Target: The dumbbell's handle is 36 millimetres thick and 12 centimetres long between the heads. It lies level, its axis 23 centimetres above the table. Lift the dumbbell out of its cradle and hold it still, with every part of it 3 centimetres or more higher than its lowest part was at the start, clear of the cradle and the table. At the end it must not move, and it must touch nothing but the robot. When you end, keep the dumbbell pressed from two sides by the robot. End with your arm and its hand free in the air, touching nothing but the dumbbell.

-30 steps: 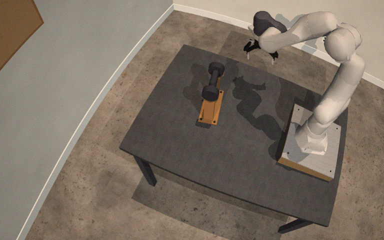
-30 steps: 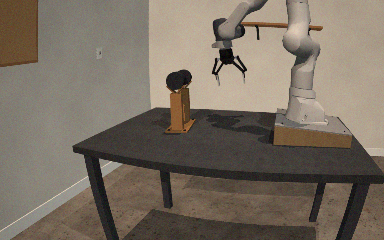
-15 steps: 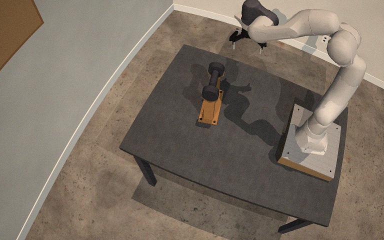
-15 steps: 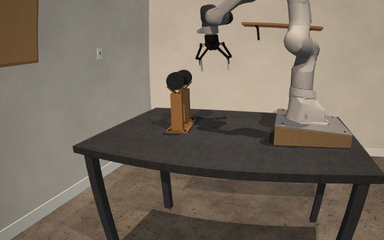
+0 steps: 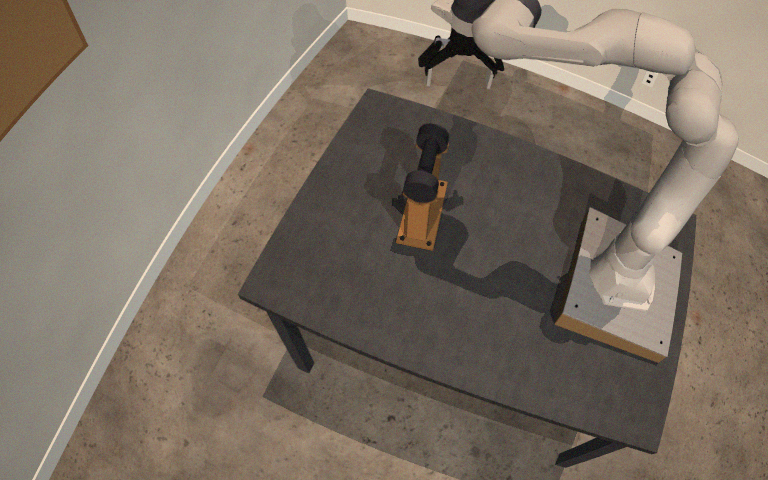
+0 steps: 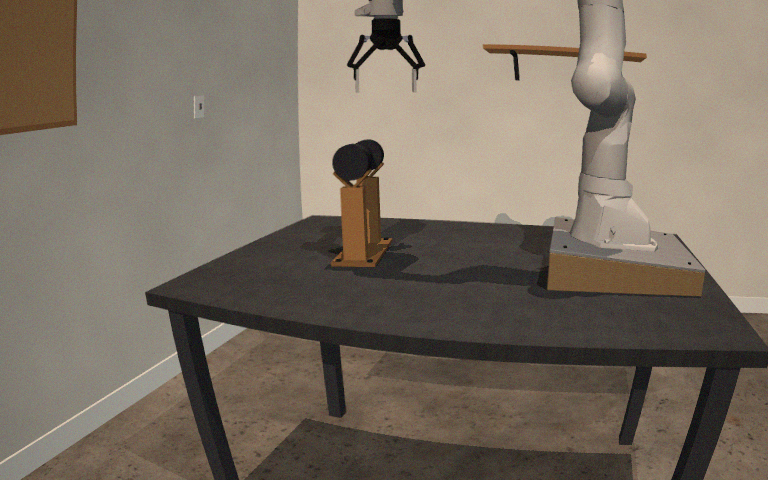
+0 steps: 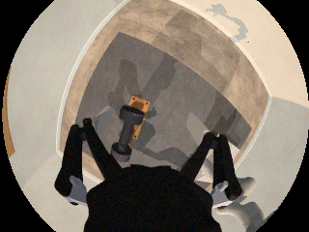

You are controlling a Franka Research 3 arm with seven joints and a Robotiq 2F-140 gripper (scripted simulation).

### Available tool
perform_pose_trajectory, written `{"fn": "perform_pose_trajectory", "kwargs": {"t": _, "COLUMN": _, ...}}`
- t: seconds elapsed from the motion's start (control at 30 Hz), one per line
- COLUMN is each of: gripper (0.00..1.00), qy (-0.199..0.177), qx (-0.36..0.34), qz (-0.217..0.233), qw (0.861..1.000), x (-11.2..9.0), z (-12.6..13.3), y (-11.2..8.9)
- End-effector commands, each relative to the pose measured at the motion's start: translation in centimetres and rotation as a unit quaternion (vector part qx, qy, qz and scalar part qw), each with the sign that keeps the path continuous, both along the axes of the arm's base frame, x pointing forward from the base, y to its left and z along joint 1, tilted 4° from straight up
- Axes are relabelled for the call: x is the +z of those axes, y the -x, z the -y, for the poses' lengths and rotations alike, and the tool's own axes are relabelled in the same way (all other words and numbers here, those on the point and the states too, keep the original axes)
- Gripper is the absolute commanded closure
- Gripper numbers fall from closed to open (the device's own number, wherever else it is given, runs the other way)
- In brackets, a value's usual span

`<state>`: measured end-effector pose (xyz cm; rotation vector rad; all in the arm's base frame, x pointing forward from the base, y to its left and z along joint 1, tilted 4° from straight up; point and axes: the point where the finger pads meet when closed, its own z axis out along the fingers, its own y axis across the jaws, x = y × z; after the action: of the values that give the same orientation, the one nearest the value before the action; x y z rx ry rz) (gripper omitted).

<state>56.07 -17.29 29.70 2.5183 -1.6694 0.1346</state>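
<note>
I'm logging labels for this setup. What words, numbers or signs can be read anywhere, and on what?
None can be read. The dumbbell, cradle, arm, open gripper, base block and brown wall board are all unmarked.

Above dumbbell [image 6: 357,159]: open air up to the wide-open gripper [image 6: 386,80].
Below: cradle [image 6: 360,223] blocks.

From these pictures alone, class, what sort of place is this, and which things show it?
Probably a plain indoor room used as a robot workspace: a dark table carrying the arm's base block, a dumbbell on a wooden cradle, bare walls with a wall shelf.
</note>
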Motion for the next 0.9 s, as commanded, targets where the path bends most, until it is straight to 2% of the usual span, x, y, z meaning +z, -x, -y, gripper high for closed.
{"fn": "perform_pose_trajectory", "kwargs": {"t": 0.0, "gripper": 0.0, "qy": -0.023, "qx": 0.055, "qz": -0.031, "qw": 0.998, "x": 2.2, "z": -3.7, "y": 0.7}}
{"fn": "perform_pose_trajectory", "kwargs": {"t": 0.03, "gripper": 0.0, "qy": -0.023, "qx": 0.055, "qz": -0.031, "qw": 0.998, "x": 2.2, "z": -3.7, "y": 0.7}}
{"fn": "perform_pose_trajectory", "kwargs": {"t": 0.07, "gripper": 0.0, "qy": -0.038, "qx": 0.095, "qz": -0.027, "qw": 0.994, "x": 5.5, "z": -7.9, "y": 0.1}}
{"fn": "perform_pose_trajectory", "kwargs": {"t": 0.17, "gripper": 0.0, "qy": -0.038, "qx": 0.095, "qz": -0.027, "qw": 0.994, "x": 5.5, "z": -7.9, "y": 0.1}}
{"fn": "perform_pose_trajectory", "kwargs": {"t": 0.2, "gripper": 0.0, "qy": -0.053, "qx": 0.137, "qz": -0.023, "qw": 0.989, "x": 8.8, "z": -12.2, "y": 0.0}}
{"fn": "perform_pose_trajectory", "kwargs": {"t": 0.3, "gripper": 0.0, "qy": -0.053, "qx": 0.137, "qz": -0.023, "qw": 0.989, "x": 8.8, "z": -12.2, "y": 0.0}}
{"fn": "perform_pose_trajectory", "kwargs": {"t": 0.33, "gripper": 0.0, "qy": -0.067, "qx": 0.18, "qz": -0.019, "qw": 0.981, "x": 11.9, "z": -16.3, "y": 0.4}}
{"fn": "perform_pose_trajectory", "kwargs": {"t": 0.43, "gripper": 0.0, "qy": -0.067, "qx": 0.18, "qz": -0.019, "qw": 0.981, "x": 11.9, "z": -16.3, "y": 0.4}}
{"fn": "perform_pose_trajectory", "kwargs": {"t": 0.47, "gripper": 0.0, "qy": -0.071, "qx": 0.142, "qz": -0.02, "qw": 0.987, "x": 9.7, "z": -16.7, "y": -0.4}}
{"fn": "perform_pose_trajectory", "kwargs": {"t": 0.5, "gripper": 0.0, "qy": -0.07, "qx": 0.081, "qz": -0.022, "qw": 0.994, "x": 5.9, "z": -16.0, "y": -1.3}}
{"fn": "perform_pose_trajectory", "kwargs": {"t": 0.6, "gripper": 0.0, "qy": -0.07, "qx": 0.081, "qz": -0.022, "qw": 0.994, "x": 5.9, "z": -16.0, "y": -1.3}}
{"fn": "perform_pose_trajectory", "kwargs": {"t": 0.63, "gripper": 0.0, "qy": -0.068, "qx": 0.027, "qz": -0.024, "qw": 0.997, "x": 2.5, "z": -15.4, "y": -1.9}}
{"fn": "perform_pose_trajectory", "kwargs": {"t": 0.73, "gripper": 0.0, "qy": -0.068, "qx": 0.027, "qz": -0.024, "qw": 0.997, "x": 2.5, "z": -15.4, "y": -1.9}}
{"fn": "perform_pose_trajectory", "kwargs": {"t": 0.77, "gripper": 0.0, "qy": -0.066, "qx": -0.02, "qz": -0.025, "qw": 0.997, "x": -0.5, "z": -14.9, "y": -2.2}}
{"fn": "perform_pose_trajectory", "kwargs": {"t": 0.87, "gripper": 0.0, "qy": -0.066, "qx": -0.02, "qz": -0.025, "qw": 0.997, "x": -0.5, "z": -14.9, "y": -2.2}}
